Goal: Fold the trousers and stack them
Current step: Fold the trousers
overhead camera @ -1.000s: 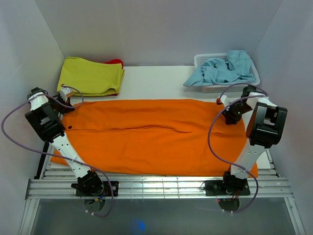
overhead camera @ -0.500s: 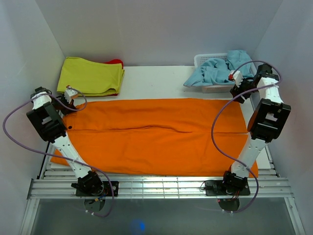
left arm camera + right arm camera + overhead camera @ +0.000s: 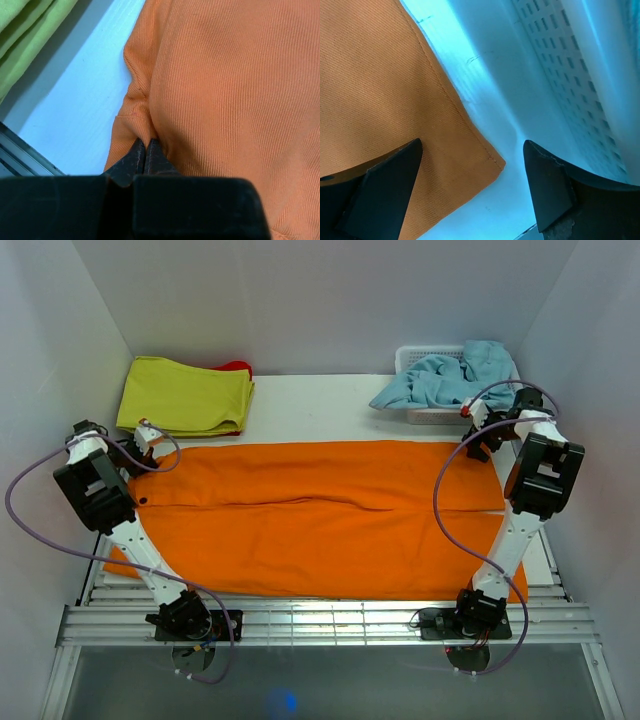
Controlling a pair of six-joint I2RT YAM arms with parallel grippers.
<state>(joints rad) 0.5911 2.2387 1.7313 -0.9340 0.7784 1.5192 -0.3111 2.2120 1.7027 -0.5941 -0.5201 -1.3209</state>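
The orange trousers (image 3: 320,515) lie spread flat across the table, legs side by side, with the waistband at the left. My left gripper (image 3: 148,447) is at their far-left corner. In the left wrist view that gripper (image 3: 145,146) is shut, pinching a ridge of the orange fabric (image 3: 225,90). My right gripper (image 3: 477,433) hovers over the far-right corner. In the right wrist view it (image 3: 471,147) stands wide open, with the trousers' hemmed corner (image 3: 487,159) lying flat on the white table between the fingers, touched by neither.
A folded yellow-green cloth (image 3: 185,395) lies at the far left, just beyond my left gripper. A white basket (image 3: 412,360) holding a light blue garment (image 3: 450,380) stands at the far right, close behind my right gripper; its perforated wall (image 3: 570,65) shows in the right wrist view.
My right gripper opened and let go of the trousers' far-right corner, swung back toward the basket, then settled just above the corner. The left gripper kept its grip in place.
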